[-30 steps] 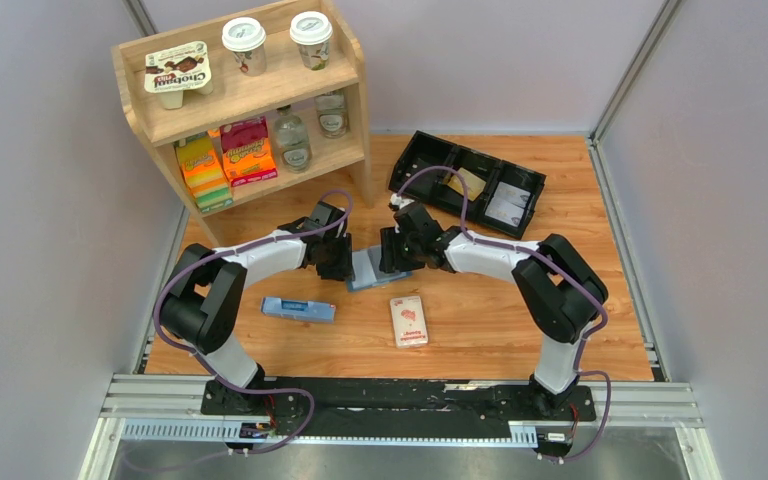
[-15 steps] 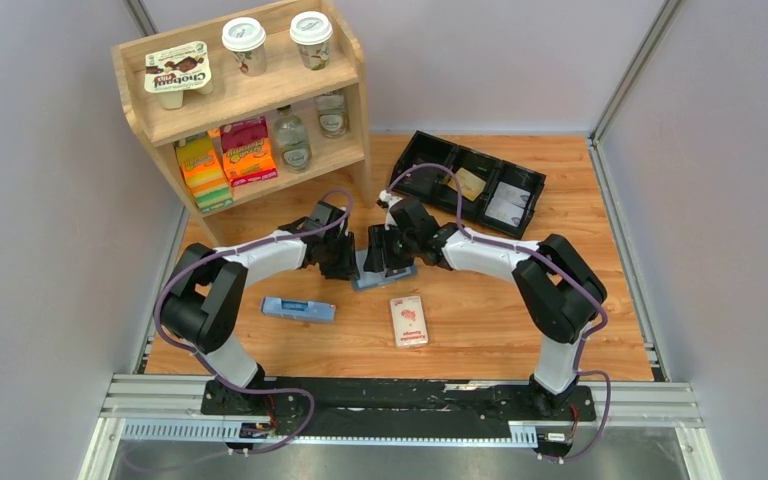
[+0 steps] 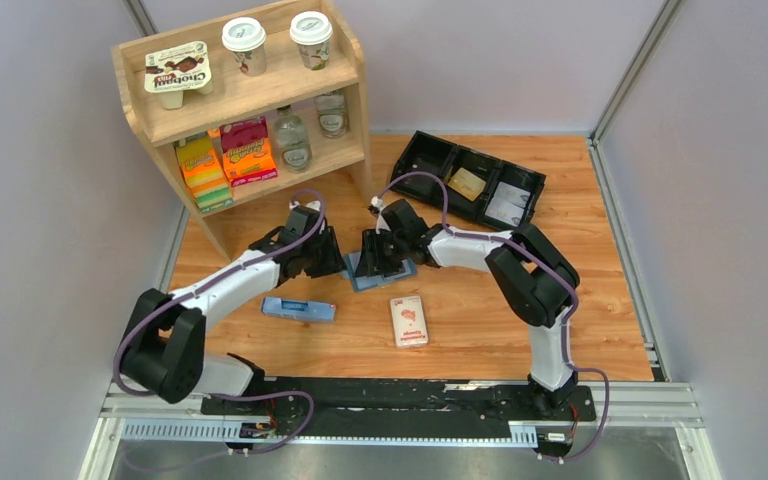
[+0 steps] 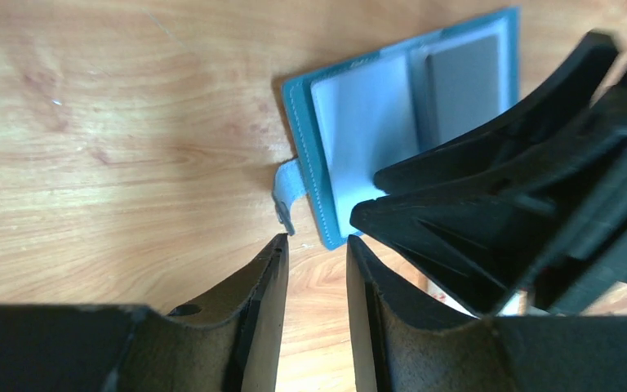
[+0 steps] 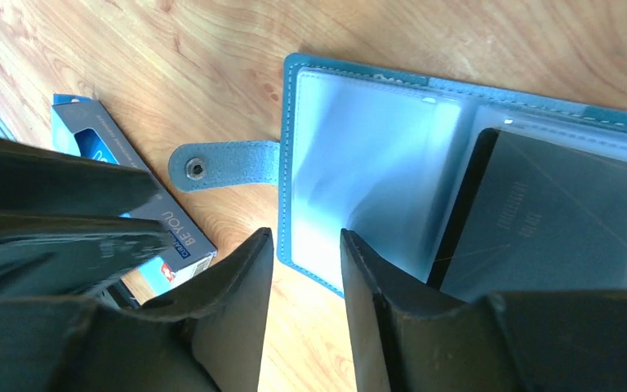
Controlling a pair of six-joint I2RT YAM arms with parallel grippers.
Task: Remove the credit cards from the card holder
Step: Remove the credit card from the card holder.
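Wooden tabletop holds the open card holder; dark grey card inside.

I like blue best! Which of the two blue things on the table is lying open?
The card holder, spread flat with its clear slots showing. The blue box lying apart is a long, narrow pack.

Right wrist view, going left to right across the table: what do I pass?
blue BEYOU box → card holder's snap strap → clear sleeve → dark grey card
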